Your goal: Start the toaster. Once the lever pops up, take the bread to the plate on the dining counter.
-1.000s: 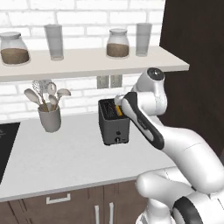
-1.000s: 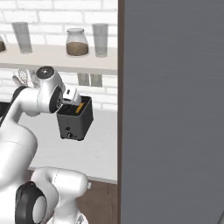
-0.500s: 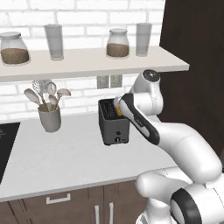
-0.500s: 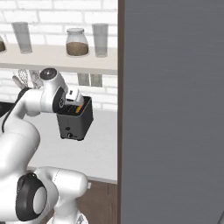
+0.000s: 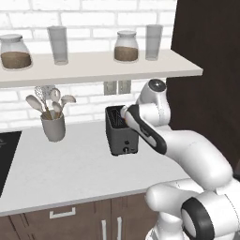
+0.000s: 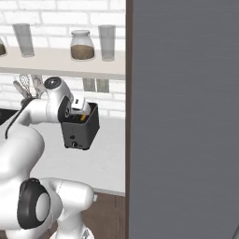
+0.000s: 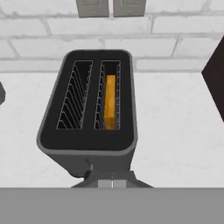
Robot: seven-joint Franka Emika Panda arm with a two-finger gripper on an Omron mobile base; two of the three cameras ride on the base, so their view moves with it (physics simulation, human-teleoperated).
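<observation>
The dark toaster [image 5: 121,133] [image 6: 81,130] [image 7: 89,109] stands on the pale worktop against the brick wall. The orange bread [image 7: 110,103] [image 6: 83,117] sits deep in its right slot, and the left slot is empty. My gripper [image 5: 124,112] [image 6: 77,107] [image 7: 113,183] is shut with nothing in it. It hovers just in front of the toaster, with its fingertips pressed together before the narrow front face. The plate and the dining counter are out of view.
A grey utensil cup [image 5: 53,127] stands left of the toaster. The shelf [image 5: 93,65] above carries jars and glasses. A tall dark cabinet [image 5: 211,70] [image 6: 186,116] walls off the right. A black cooktop [image 5: 5,157] lies at the far left. Wall outlets [image 7: 111,6] sit behind the toaster.
The arm's upper joint has swung a little to the left. The shut hand has moved closer to the toaster's front face, and the toaster and bread have not moved.
</observation>
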